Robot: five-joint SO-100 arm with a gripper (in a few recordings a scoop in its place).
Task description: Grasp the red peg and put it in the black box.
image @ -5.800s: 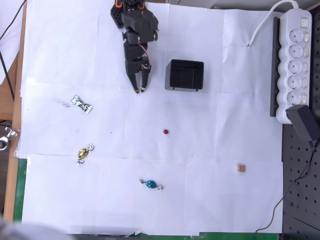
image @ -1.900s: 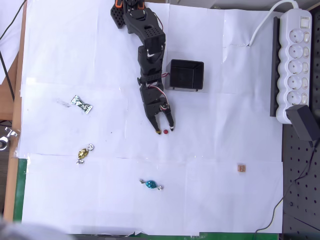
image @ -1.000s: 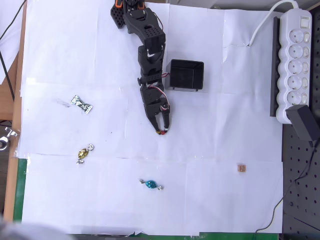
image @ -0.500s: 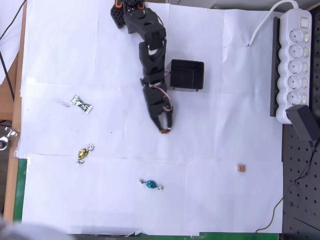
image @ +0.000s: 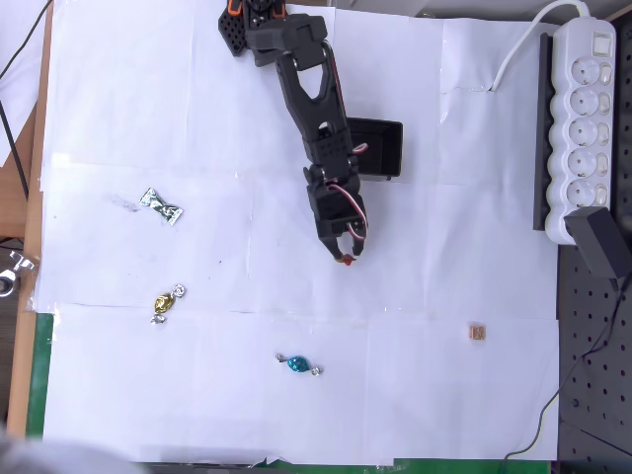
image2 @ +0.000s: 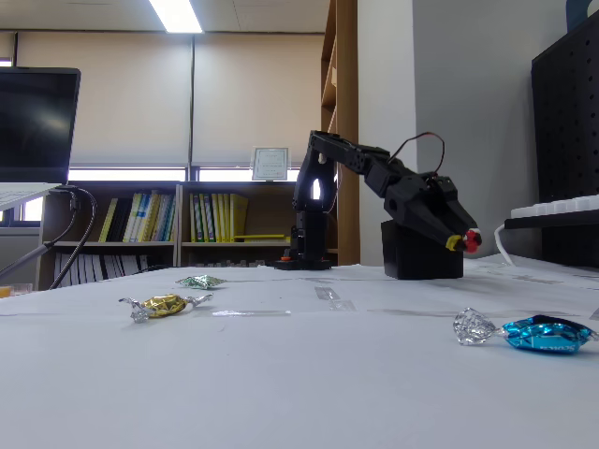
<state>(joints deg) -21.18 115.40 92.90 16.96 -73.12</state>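
From above I see my gripper pointing toward the bottom of the picture, its two fingers drawn almost together on the red peg, which shows as a small red dot right at the tips. In the fixed view the gripper slants down to the right and the red peg sits pinched at its very end beside a yellow fingertip, clearly raised off the surface with air beneath it. So I have hold of the peg and it is off the paper.

The black box stands on the white paper just behind the arm in the overhead view; the arm's middle section crosses over the box's left part and hides that side. In the fixed view the black box sits behind and below the gripper, upright on the surface. The peg is near the box but not over its opening.

Elsewhere on the surface in the overhead view lie a silver-green wrapped candy at the left, a gold wrapped candy below it, a blue wrapped candy toward the bottom middle, and a small wooden cube at the lower right, all well apart from the gripper. A white power strip lies along the right edge.
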